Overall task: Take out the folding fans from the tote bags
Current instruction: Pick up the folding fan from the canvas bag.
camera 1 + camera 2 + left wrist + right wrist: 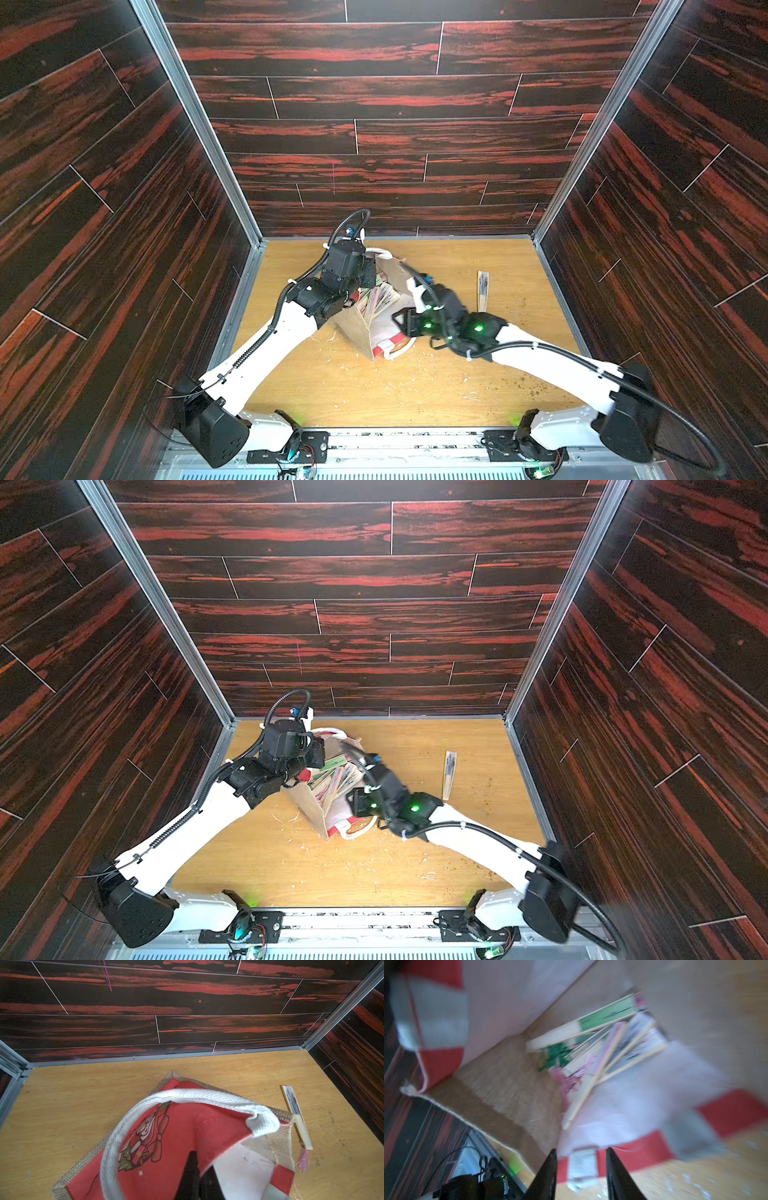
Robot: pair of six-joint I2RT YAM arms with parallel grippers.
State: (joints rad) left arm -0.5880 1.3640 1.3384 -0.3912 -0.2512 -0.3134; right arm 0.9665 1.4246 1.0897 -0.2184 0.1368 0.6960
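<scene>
The tote bag (358,332) (311,809) stands mid-table, mouth open upward. My left gripper (200,1165) is shut on the rim of its red side panel (176,1136), under the white rope handle (187,1095). Several folding fans (378,299) (332,777) (602,1043) lie inside in a loose pile, with green, pink and grey prints. Another fan (483,291) (449,775) (295,1113) with a pink tassel lies on the table right of the bag. My right gripper (581,1150) (401,322) is partly open at the bag's near rim, a white handle end between its fingers, untouched. That wrist view is blurred.
The wooden table (332,395) carries pale shavings and crumbs around the bag. Dark red wood-grain walls with metal corner posts (582,158) close in the back and both sides. Both white arms reach in from the front corners.
</scene>
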